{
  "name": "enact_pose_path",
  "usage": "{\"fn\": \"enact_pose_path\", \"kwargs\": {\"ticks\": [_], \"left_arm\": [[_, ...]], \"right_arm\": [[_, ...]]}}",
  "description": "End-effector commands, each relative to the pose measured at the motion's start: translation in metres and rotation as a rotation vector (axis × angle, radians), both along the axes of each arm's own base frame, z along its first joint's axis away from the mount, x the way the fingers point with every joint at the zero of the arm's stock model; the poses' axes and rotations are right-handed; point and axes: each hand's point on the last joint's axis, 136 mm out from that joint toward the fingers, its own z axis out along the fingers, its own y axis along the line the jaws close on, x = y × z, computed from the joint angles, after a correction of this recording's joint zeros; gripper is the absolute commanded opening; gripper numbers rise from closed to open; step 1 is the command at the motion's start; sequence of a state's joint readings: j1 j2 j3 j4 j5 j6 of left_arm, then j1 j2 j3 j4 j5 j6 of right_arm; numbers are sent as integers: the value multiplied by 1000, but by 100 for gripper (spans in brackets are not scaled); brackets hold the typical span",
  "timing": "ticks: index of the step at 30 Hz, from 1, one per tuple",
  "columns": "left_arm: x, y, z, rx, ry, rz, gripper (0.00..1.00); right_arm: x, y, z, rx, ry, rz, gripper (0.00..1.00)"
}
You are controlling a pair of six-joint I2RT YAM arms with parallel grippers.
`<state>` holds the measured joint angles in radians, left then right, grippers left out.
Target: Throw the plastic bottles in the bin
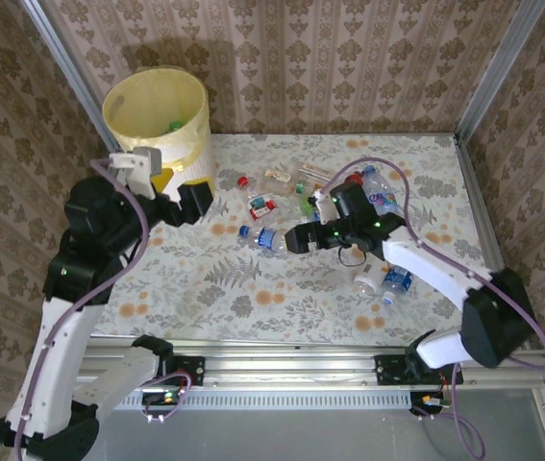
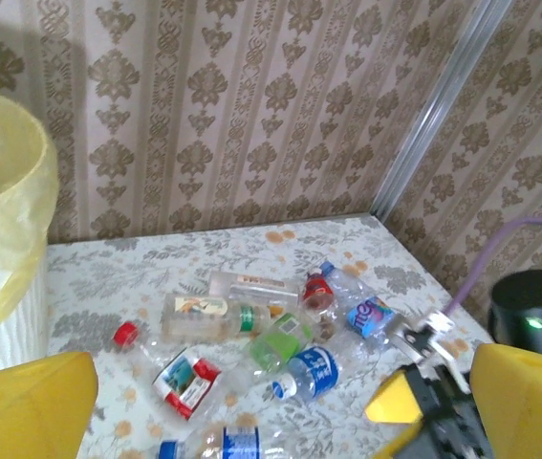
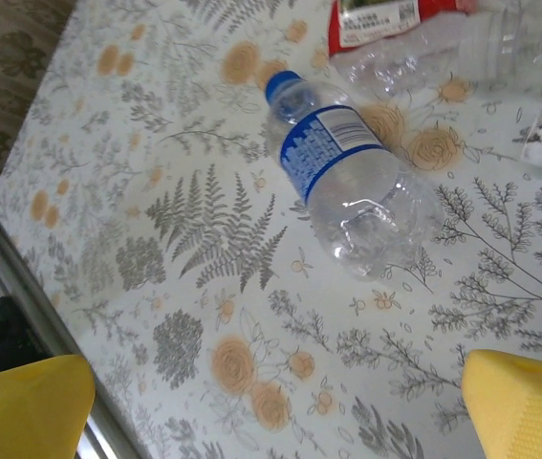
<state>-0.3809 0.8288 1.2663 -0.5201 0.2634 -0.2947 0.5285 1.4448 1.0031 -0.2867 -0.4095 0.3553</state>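
Both spread wide: L hand [image 1: 196, 201] by bin [image 1: 192, 146], R hand [image 1: 296, 237] near blue-label bottle [image 1: 265, 238].

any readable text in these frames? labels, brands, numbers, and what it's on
No text can be read in any view.
blue-label bottle: white print on the label, too blurred to read.
red-label bottle: white panel of fine print, too small to read.
bottle pile: blue, red, green and pale labels, all too blurred to read.
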Motion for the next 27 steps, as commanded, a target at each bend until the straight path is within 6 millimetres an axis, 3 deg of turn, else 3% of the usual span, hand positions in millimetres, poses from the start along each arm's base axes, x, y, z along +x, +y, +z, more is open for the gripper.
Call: {"fn": "enact_pose_path", "kwargs": {"ticks": [1, 9, 14, 19, 27], "left_arm": [[-15, 15, -15, 18, 20, 50, 100], [-36, 18, -38, -39, 78, 35, 100], [-48, 16, -34, -42, 67, -2, 100], [-53, 18, -33, -52, 66, -1, 100], [-47, 17, -45, -44, 99, 9, 100]], "right_arm": [[17, 17, -9, 49, 60, -34, 100], [52, 32, -57, 32, 151, -120, 100], [68, 38, -80, 30, 190, -163, 98], [74, 45, -93, 51, 222, -181, 96], [65, 48, -106, 42, 249, -169, 88]]}}
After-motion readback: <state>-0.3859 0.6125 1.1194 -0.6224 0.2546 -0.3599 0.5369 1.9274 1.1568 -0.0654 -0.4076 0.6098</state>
